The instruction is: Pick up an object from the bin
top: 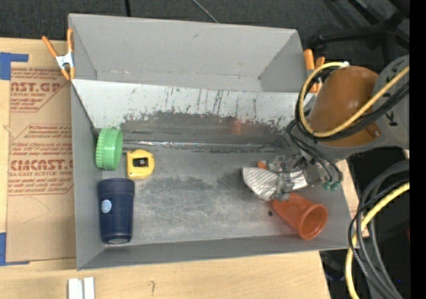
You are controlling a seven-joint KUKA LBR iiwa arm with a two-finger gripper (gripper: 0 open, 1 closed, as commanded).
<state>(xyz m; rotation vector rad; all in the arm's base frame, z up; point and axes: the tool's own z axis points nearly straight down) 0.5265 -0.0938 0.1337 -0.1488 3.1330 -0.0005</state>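
The middle of the grey metal bin (200,194) is bare floor from the back wall to the front wall, a wide open lane. The left wall is crowded. A green round plastic lid (108,149) stands on edge against it, with a small yellow tape measure (140,164) just beside. A dark blue cylindrical cup (116,210) lies toward the front left corner. By the right wall, the gripper (289,176) and its cables block the way above a white-and-grey crumpled thing (258,183). An orange cone-shaped cup (303,218) lies near the front right corner.
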